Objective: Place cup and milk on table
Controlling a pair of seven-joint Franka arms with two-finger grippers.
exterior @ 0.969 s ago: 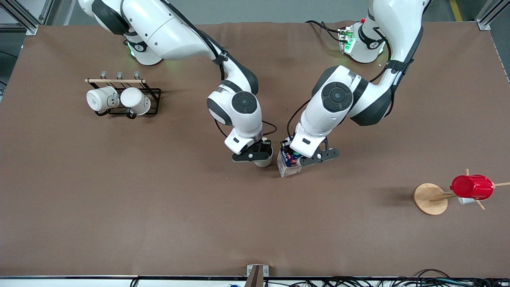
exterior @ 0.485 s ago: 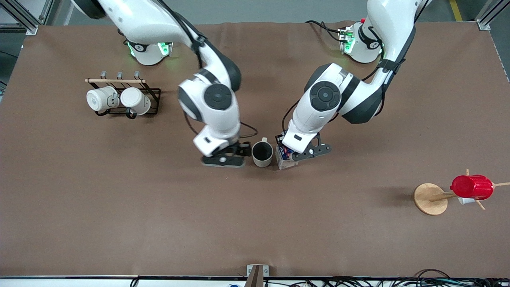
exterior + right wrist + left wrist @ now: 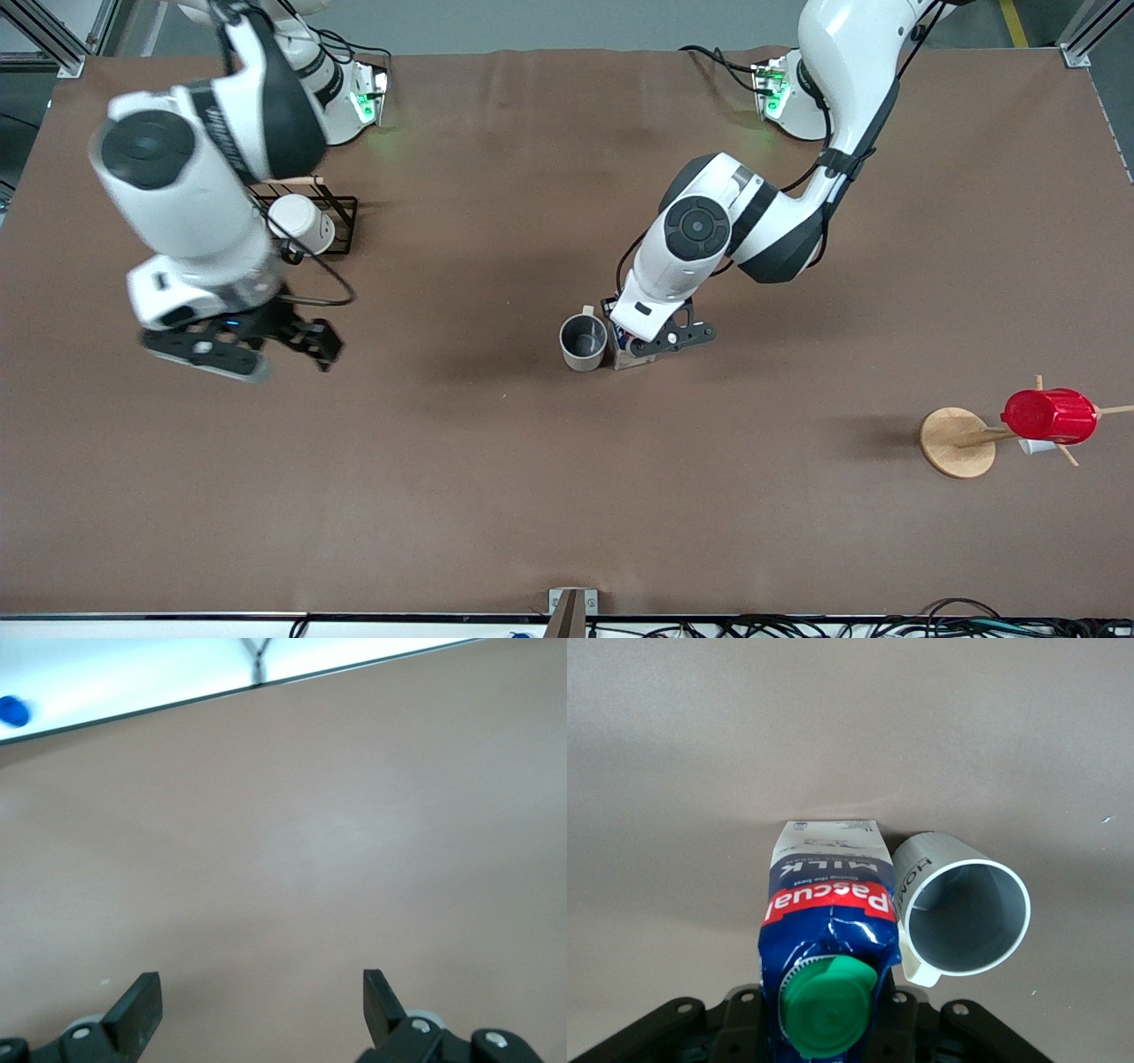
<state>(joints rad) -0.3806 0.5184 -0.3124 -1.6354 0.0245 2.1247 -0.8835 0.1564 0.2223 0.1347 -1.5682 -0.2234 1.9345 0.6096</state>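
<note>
The cream-white cup [image 3: 583,342] with a grey inside stands upright on the brown table [image 3: 567,496], near its middle. The blue and white milk carton [image 3: 627,353] with a green cap [image 3: 828,1005] stands right beside the cup, touching it or nearly so. My left gripper [image 3: 651,341] is shut on the carton's top, and the left wrist view shows the carton [image 3: 824,895] and the cup [image 3: 966,917] side by side. My right gripper [image 3: 297,341] is open and empty, up in the air over bare cloth toward the right arm's end of the table; its fingers [image 3: 142,1005] frame only cloth.
A black rack with a white mug [image 3: 303,225] stands toward the right arm's end, partly hidden by the right arm. A red cup [image 3: 1050,415] hangs on a wooden stand [image 3: 957,441] toward the left arm's end. The table's front edge [image 3: 266,687] shows in the right wrist view.
My right gripper let go of the cup and swung up and away toward the right arm's end. The cup now stands alone. My left gripper moved the milk closer beside the cup.
</note>
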